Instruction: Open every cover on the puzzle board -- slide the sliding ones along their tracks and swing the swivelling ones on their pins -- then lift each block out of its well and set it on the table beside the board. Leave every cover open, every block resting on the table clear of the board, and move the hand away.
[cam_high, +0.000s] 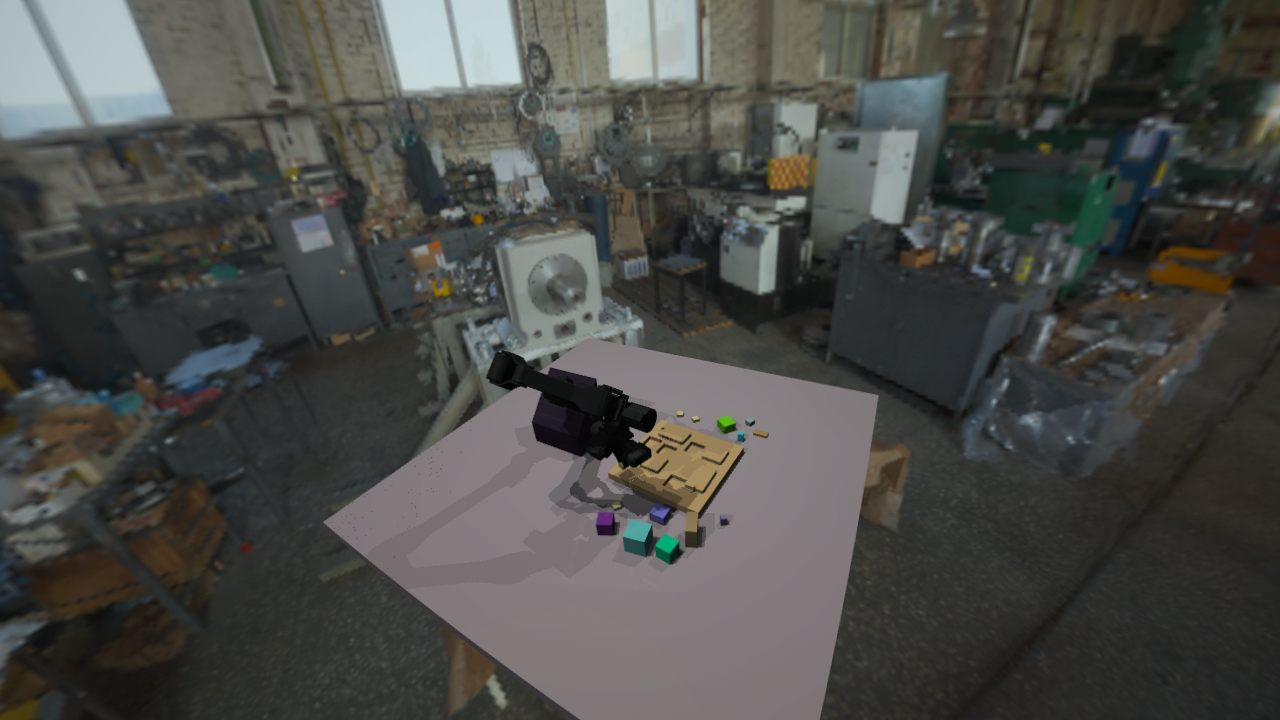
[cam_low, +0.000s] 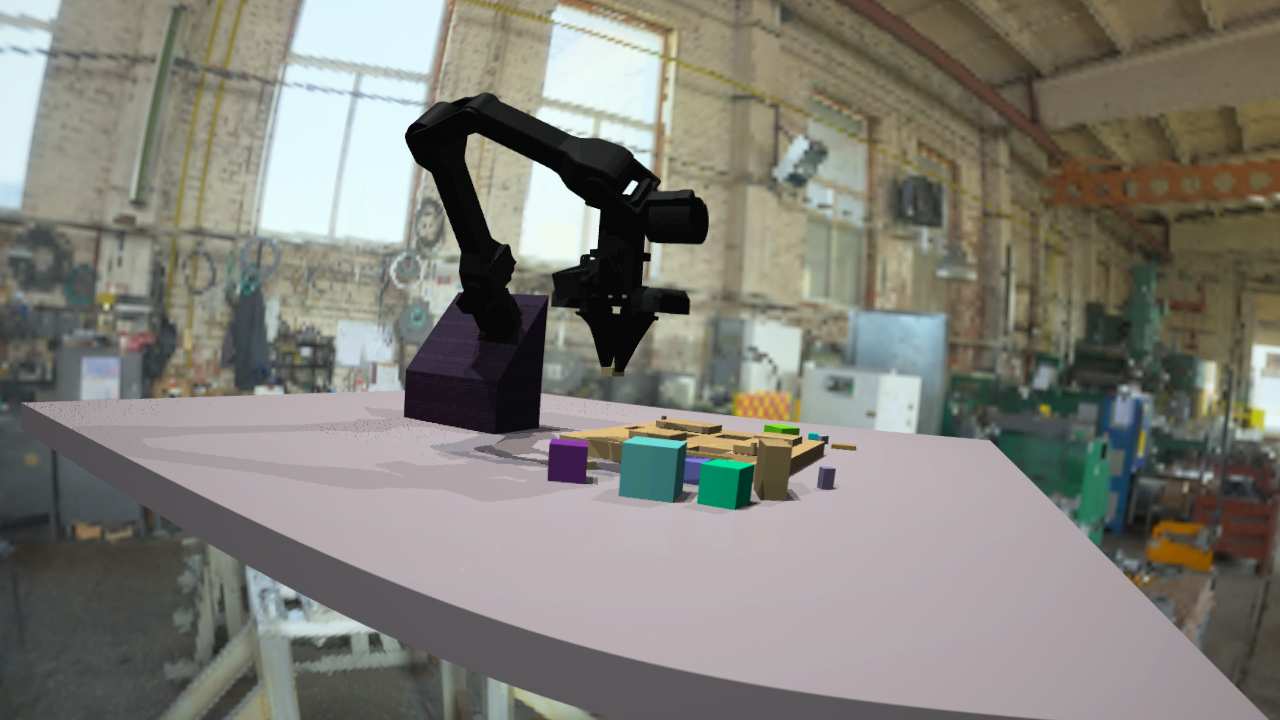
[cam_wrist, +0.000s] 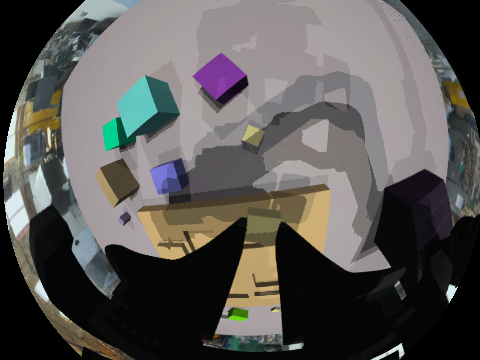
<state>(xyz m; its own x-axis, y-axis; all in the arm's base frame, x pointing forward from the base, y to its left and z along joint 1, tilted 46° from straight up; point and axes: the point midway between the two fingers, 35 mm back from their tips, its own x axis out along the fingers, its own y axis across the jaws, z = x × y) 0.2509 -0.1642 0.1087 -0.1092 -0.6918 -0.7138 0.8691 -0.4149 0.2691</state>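
My gripper (cam_low: 613, 369) (cam_wrist: 261, 226) is shut on a small olive-yellow block (cam_wrist: 263, 224), high above the wooden puzzle board (cam_high: 728, 456) (cam_low: 581, 439) (cam_wrist: 317, 220). The board has raised L-shaped and straight rails; the arm and fingers hide part of it, and I cannot tell how each cover stands. A small yellow block (cam_high: 616, 505) (cam_wrist: 253, 135) lies on the table beside the board. Near it are a purple cube (cam_high: 605, 523) (cam_low: 567, 461) (cam_wrist: 220, 78) and a blue-violet block (cam_high: 659, 514) (cam_wrist: 169, 177).
A teal cube (cam_high: 637, 538) (cam_low: 651, 470), a green cube (cam_high: 667, 548) (cam_low: 725, 484) and an upright brown block (cam_high: 691, 530) (cam_low: 772, 470) stand in front of the board. A lime block (cam_high: 725, 424) and several small pieces lie behind it. The dark arm base (cam_low: 474, 385) stands left.
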